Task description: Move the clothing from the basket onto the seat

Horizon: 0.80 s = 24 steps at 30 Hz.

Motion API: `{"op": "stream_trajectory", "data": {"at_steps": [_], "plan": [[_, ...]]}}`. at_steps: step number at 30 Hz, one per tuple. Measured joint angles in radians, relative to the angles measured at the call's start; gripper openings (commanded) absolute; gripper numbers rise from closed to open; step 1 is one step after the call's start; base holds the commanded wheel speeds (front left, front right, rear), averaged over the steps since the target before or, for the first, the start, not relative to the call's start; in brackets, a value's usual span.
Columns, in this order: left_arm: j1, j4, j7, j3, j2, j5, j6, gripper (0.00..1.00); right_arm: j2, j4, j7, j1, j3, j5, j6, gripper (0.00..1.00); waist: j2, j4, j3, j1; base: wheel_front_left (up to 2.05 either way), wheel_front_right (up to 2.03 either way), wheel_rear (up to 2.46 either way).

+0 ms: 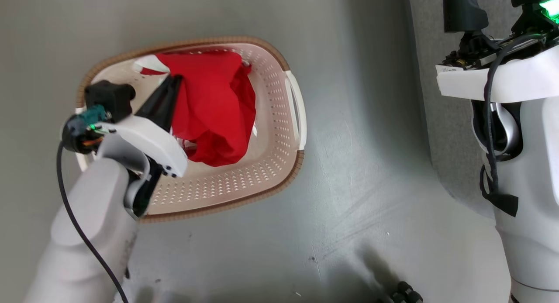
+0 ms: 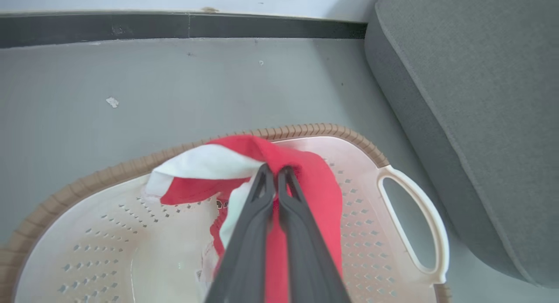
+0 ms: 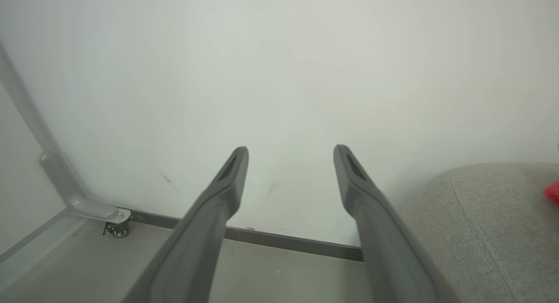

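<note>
Noted the pale left forearm (image 1: 87,215) closest to the head camera, reaching from the lower left over the basket (image 1: 279,172). Found the left fingers (image 2: 267,180) pressed together, narrow, pinching a fold of the clothing (image 2: 305,180) at their tips (red fabric, white band bunched just beside the pinch). Confirmed the same grip from the head view, at the left edge of the red mass (image 1: 214,106). Recorded the clothing as one crumpled bundle hanging from the pinch, within the outline of the basket rim, toward its far end. Could not resolve contact between the lowest folds and the basket bottom.

Located the basket on the grey floor (image 1: 371,163): cream, perforated walls, brown rim, one white handle (image 2: 419,224) facing the seat (image 2: 480,98). Logged the seat as grey woven upholstery near the basket, parted from it by a strip of floor.

Observed the right fingers (image 3: 231,180) spread wide, holding nothing, pointing at a pale wall (image 3: 279,67) above a dark skirting strip (image 3: 284,242). Marked a corner of the seat at the lower right of that view, with a small red patch (image 3: 552,192) at the frame edge (too little shown to identify). Spotted a caster wheel (image 3: 115,229) under a grey frame at the lower left.
</note>
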Motion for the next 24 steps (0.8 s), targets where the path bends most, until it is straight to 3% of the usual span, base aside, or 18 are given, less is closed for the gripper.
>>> {"op": "stream_trajectory", "data": {"at_steps": [11, 24], "plan": [[0.068, -0.042, -0.077, 0.005, -0.012, -0.019, -0.002, 0.0, -0.003, 0.032, 0.0, 0.01, 0.002, -0.028, 0.0, 1.0, 0.0, 0.04, -0.085, 0.0, 0.0, 0.0, 0.0], [0.122, -0.117, -0.144, -0.002, -0.005, -0.023, -0.009, 0.0, -0.005, 0.089, 0.0, 0.129, 0.001, -0.052, 0.0, 1.0, 0.0, 0.09, -0.214, 0.0, 0.0, 0.0, 0.0]]}}
